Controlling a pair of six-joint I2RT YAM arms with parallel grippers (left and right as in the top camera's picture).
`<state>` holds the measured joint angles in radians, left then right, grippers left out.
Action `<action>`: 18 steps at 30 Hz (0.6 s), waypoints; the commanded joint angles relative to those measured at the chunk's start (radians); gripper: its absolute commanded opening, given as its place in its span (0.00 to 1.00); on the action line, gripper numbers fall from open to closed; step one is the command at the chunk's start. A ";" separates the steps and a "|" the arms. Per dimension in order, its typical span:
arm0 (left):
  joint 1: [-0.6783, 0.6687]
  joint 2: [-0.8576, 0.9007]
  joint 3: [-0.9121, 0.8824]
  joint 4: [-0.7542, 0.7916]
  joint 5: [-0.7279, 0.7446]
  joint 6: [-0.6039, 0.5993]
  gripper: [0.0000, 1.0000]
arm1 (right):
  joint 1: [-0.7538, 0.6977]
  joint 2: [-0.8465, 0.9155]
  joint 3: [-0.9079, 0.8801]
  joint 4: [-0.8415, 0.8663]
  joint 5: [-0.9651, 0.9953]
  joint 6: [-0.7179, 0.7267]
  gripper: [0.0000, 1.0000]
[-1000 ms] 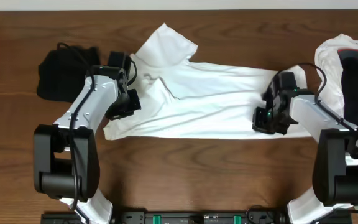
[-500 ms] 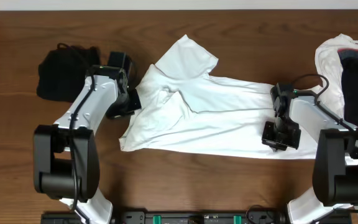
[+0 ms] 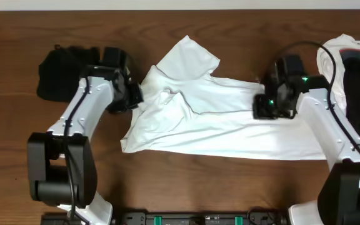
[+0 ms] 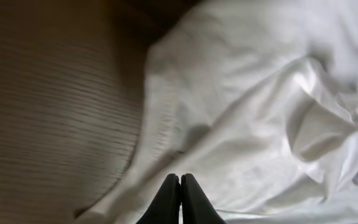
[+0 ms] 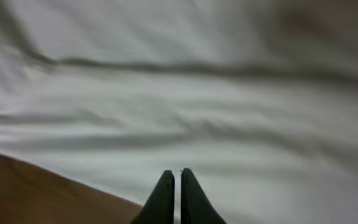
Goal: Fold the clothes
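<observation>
A white T-shirt (image 3: pixel 230 128) lies spread and wrinkled across the middle of the table, its sleeve (image 3: pixel 189 56) pointing to the back. My left gripper (image 3: pixel 136 97) hovers at the shirt's left edge, shut, with no cloth visible between its fingertips (image 4: pixel 180 176). In the left wrist view the shirt (image 4: pixel 260 112) fills the right side, with wood to the left. My right gripper (image 3: pixel 258 107) is over the shirt's right part, shut, its tips (image 5: pixel 177 171) well above wrinkled white fabric (image 5: pixel 185 93).
A black garment (image 3: pixel 58 72) lies bunched at the back left, behind my left arm. A pile of white and dark clothes (image 3: pixel 355 69) sits at the right edge. The brown wooden table (image 3: pixel 186 181) shows in front of the shirt.
The shirt slid right and toward the front, then stayed put. My right gripper rose from the shirt's front edge to its upper right part. My left arm shifted slightly back.
</observation>
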<state>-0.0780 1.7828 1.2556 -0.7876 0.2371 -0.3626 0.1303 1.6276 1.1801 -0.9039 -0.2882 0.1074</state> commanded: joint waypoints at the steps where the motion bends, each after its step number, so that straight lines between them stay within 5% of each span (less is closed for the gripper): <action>1: 0.108 -0.021 0.018 -0.005 0.060 -0.002 0.06 | 0.088 -0.003 0.011 0.087 -0.095 -0.057 0.05; 4: 0.189 -0.021 0.018 -0.012 0.150 -0.002 0.06 | 0.177 0.011 0.010 0.263 -0.090 -0.057 0.11; 10: 0.243 -0.021 0.018 -0.022 0.173 0.003 0.07 | 0.338 0.096 0.009 0.595 0.019 -0.057 0.61; 18: 0.243 -0.020 0.018 -0.023 0.150 0.003 0.13 | 0.434 0.309 0.009 0.752 0.030 -0.064 0.56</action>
<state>0.1665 1.7828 1.2564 -0.8051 0.3901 -0.3626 0.5499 1.8835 1.1866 -0.1593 -0.2775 0.0551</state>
